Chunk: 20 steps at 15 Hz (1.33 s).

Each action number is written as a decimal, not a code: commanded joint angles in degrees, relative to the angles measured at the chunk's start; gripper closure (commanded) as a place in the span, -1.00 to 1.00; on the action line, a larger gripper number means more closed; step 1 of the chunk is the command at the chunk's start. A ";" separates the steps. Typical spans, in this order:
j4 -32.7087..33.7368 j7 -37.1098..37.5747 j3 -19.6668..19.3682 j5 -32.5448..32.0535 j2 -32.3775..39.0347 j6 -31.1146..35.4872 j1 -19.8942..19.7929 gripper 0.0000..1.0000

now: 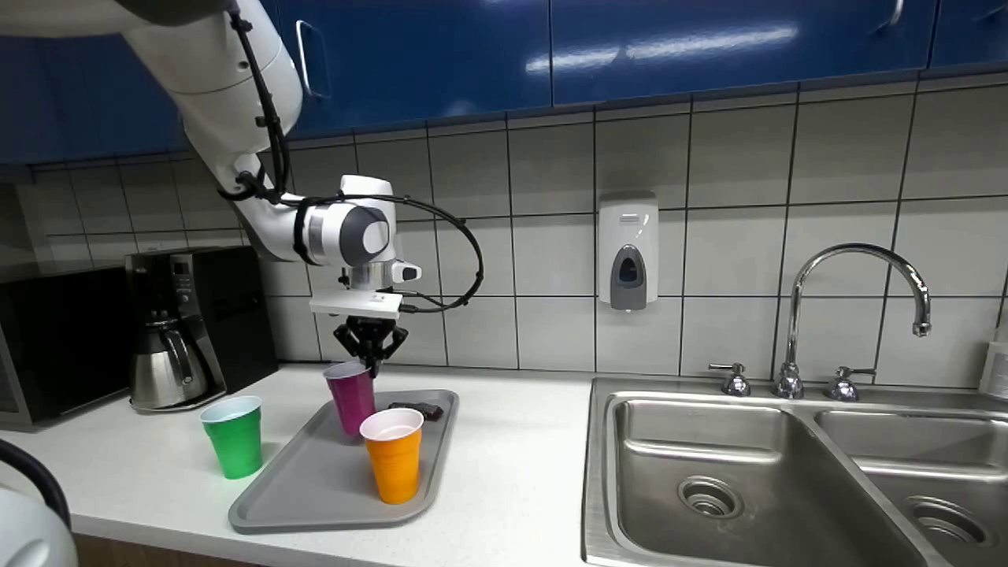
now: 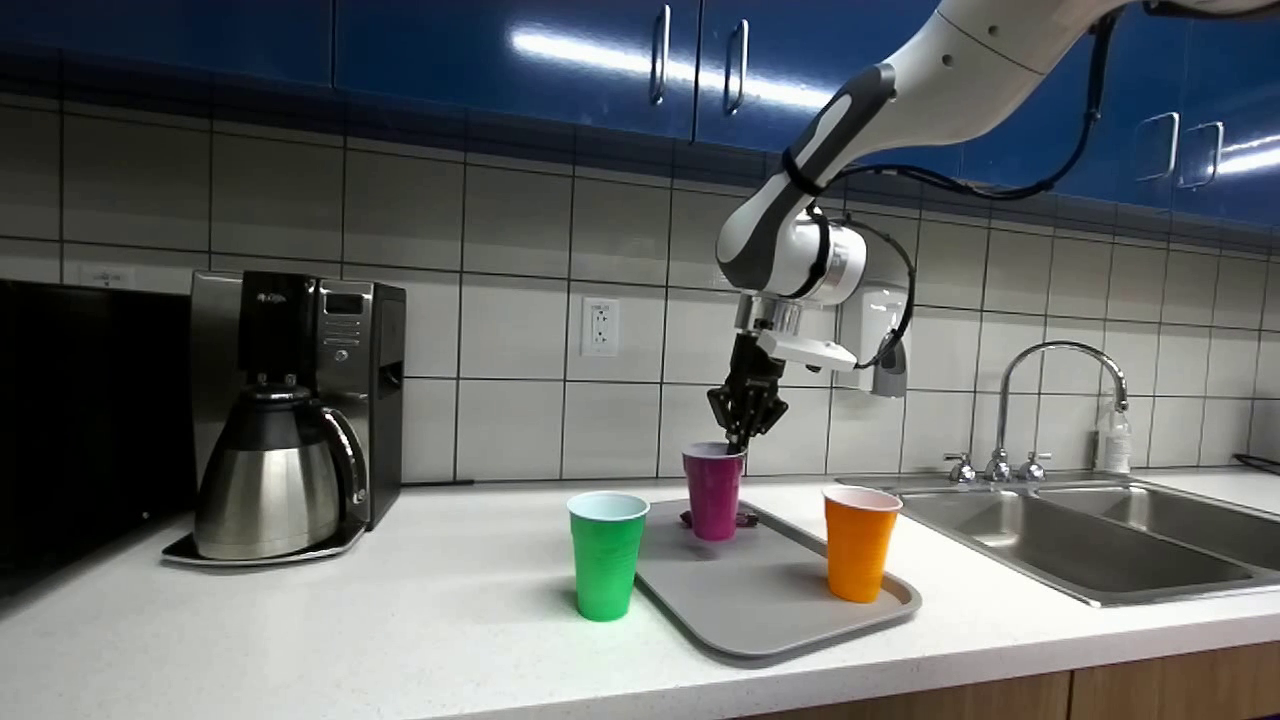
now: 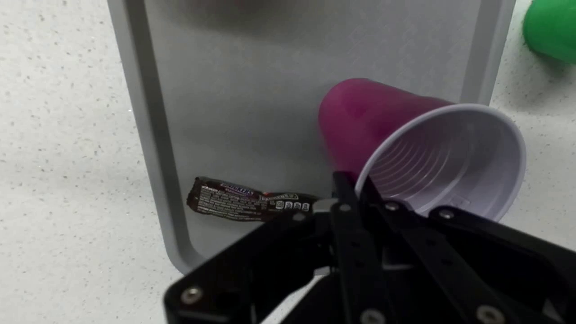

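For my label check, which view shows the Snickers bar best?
The wrist view: the Snickers bar is large, its printing visible, though the tool covers one end. Both exterior views show it small; in an exterior view the magenta cup hides its middle.

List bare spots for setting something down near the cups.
Free: counter between coffee maker and green cup; counter strip between tray and sink; tray surface between purple cup and orange cup. Crowded: tray's end by the tiled wall, where the gripper pinches the purple cup's rim near the wrapped bar.
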 commanded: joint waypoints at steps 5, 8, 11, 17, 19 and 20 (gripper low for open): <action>-0.75 -2.73 1.03 2.40 -0.56 -3.36 -1.55 0.97; -0.61 -2.41 0.90 2.25 -0.02 -3.49 -1.49 0.97; -0.53 -2.41 0.92 2.23 0.44 -3.51 -1.58 0.97; -0.77 -2.28 0.94 2.07 0.72 -3.43 -1.57 0.97; -0.81 -2.21 0.91 2.01 0.78 -3.40 -1.57 0.97; -0.84 -2.15 0.88 1.97 0.83 -3.36 -1.56 0.97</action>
